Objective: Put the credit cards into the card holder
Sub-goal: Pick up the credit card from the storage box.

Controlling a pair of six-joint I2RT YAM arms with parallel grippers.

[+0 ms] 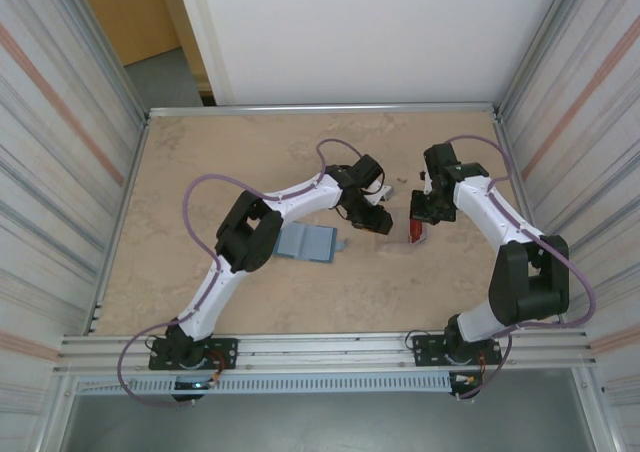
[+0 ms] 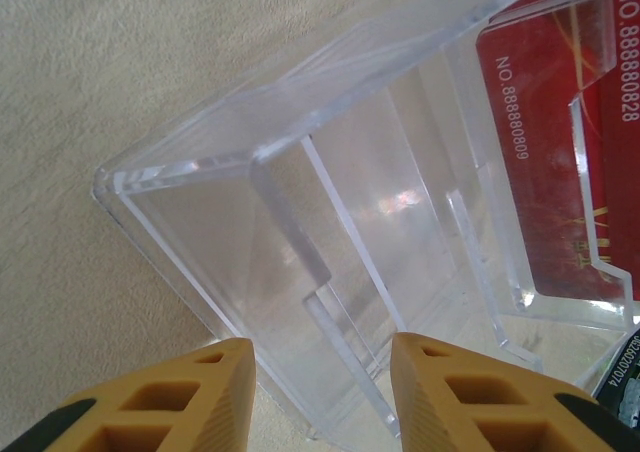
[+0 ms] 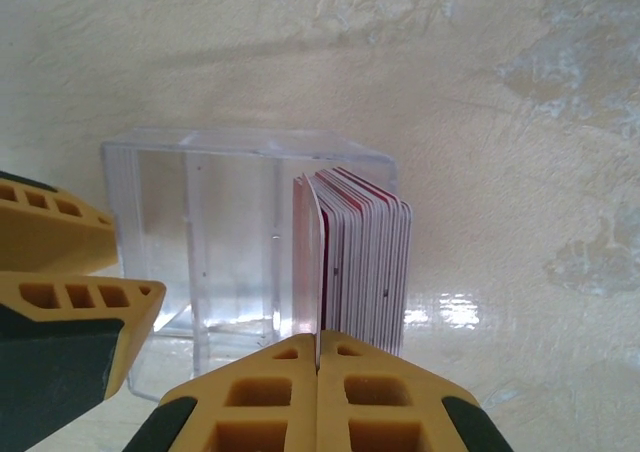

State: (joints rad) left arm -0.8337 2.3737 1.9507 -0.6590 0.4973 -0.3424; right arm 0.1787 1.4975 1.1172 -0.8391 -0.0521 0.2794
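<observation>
Right of centre on the table [image 1: 200, 172], my right gripper [image 3: 318, 357] pinches one credit card [image 3: 305, 257]; my left gripper [image 2: 322, 372] is part open at the clear case [image 2: 250, 232]; the card holder [image 1: 308, 242] looks empty.

Lots of bare table [image 1: 200, 152] can be found along the far side, the left side and the near edge. The table is shut in by walls [image 1: 60, 172] at the left, right and back. The middle is crowded. A clear case [image 3: 230, 232] stands there by the left gripper [image 2: 322, 347]. One side of it is packed with cards [image 3: 365, 262], and room is seen in the other side. The end card [image 3: 308, 262] is pinched by the right gripper [image 3: 318, 344], close by. The open blue wallet [image 1: 308, 242] is laid just beside the left arm [image 1: 290, 197].
</observation>
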